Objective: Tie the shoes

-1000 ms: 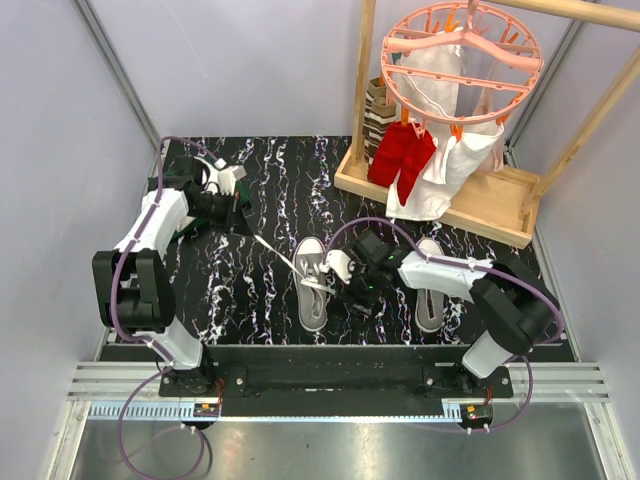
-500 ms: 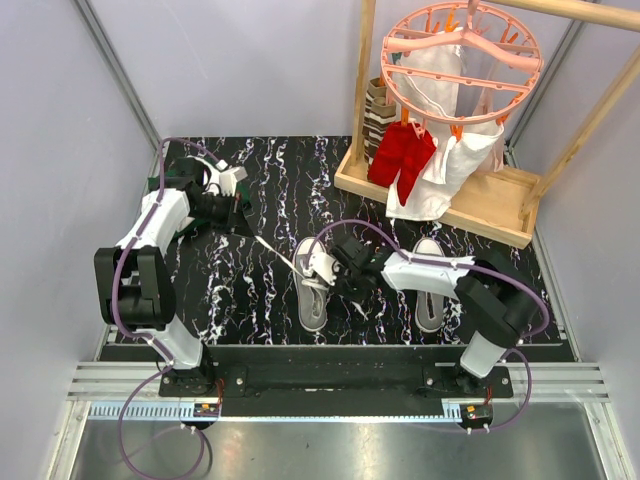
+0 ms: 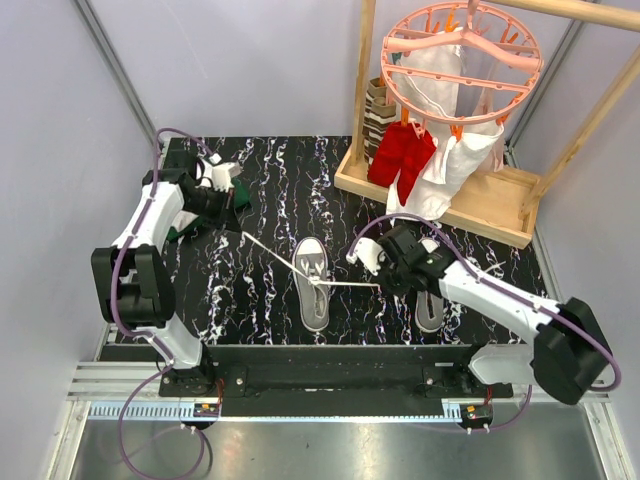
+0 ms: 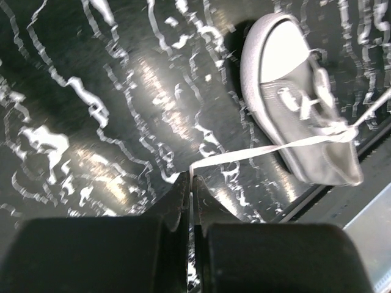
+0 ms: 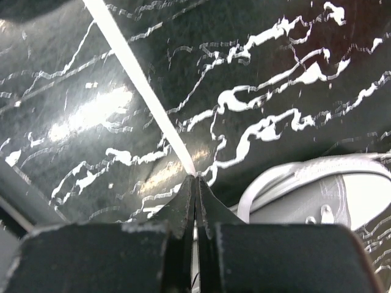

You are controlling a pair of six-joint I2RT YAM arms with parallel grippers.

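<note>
1. Jaws of left gripper (image 4: 190, 177) closed tight, pinching white lace (image 4: 244, 154); lace taut, running left.
2. Jaws of right gripper (image 5: 196, 178) closed on other lace (image 5: 134, 73), taut to the right.
3. Grey sneaker (image 3: 313, 285) mid-table, toe pointing away; second sneaker (image 3: 430, 315) near it on the right, partly under right arm.

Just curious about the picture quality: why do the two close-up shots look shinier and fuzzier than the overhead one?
Left wrist view: the shoe is smeared and soft, with bright glare patches on the glossy tabletop. Right wrist view: similar glare, but the lace is fairly crisp. Top view: evenly lit and sharp.
</note>
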